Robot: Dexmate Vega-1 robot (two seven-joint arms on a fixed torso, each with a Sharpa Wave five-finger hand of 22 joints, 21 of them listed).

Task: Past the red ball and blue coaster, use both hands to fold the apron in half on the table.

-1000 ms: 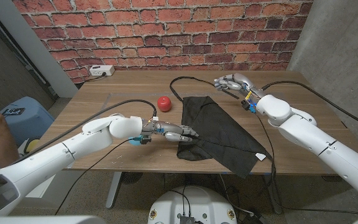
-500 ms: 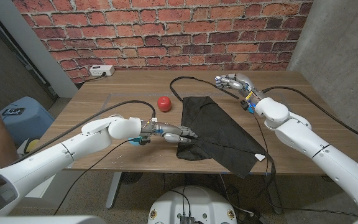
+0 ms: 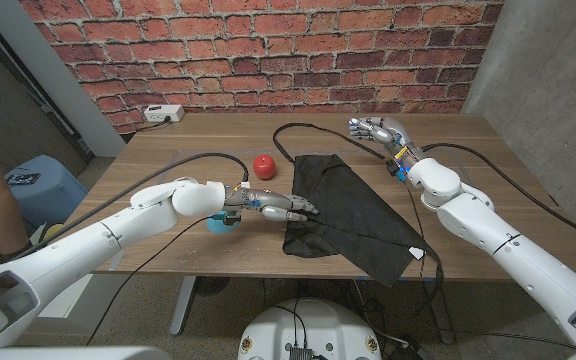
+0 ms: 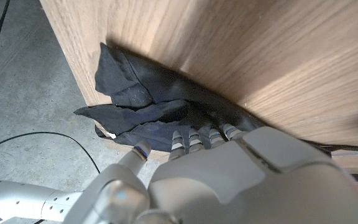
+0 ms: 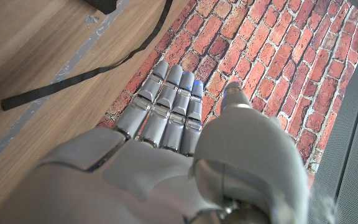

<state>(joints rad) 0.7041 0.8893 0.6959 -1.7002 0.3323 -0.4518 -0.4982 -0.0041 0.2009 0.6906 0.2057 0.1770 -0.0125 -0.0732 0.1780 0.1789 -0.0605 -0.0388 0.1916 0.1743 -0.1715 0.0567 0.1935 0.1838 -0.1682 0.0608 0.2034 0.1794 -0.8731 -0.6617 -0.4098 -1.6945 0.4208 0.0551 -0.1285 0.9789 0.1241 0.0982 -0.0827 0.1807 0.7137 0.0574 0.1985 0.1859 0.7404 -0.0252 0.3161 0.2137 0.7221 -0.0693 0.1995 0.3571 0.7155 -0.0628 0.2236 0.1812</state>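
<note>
Both hands have shifted a little since a second ago: the left hand (image 3: 278,208) has edged up along the apron's (image 3: 353,210) left border, and the right hand (image 3: 376,130) has drifted slightly toward the back of the table (image 3: 168,170). Nothing on the table has changed place.

Seen from the head, the left hand reaches in from 8 o'clock with its fingers (image 3: 303,210) stretched out close together, their tips at the apron's left edge. Its wrist camera shows those fingertips (image 4: 194,138) on bunched dark cloth (image 4: 148,106), but whether they pinch it or only press on it I cannot tell.

At about 1 o'clock the right hand hovers above the table's far right part, well apart from the apron. Its fingers (image 5: 166,102) are partly curled and side by side with nothing in them, pointing toward the brick wall (image 5: 272,56).

Dark and rumpled, the apron sits at the middle of the table, running from its centre toward 5 o'clock, where a corner with a white tag (image 3: 417,252) hangs over the near edge. A black strap (image 3: 293,135) loops off toward 12 o'clock.

Just beyond the left hand, at 11 o'clock from the apron, sits the ball (image 3: 263,165). Under the left wrist a blue coaster (image 3: 218,223) peeks out.
</note>
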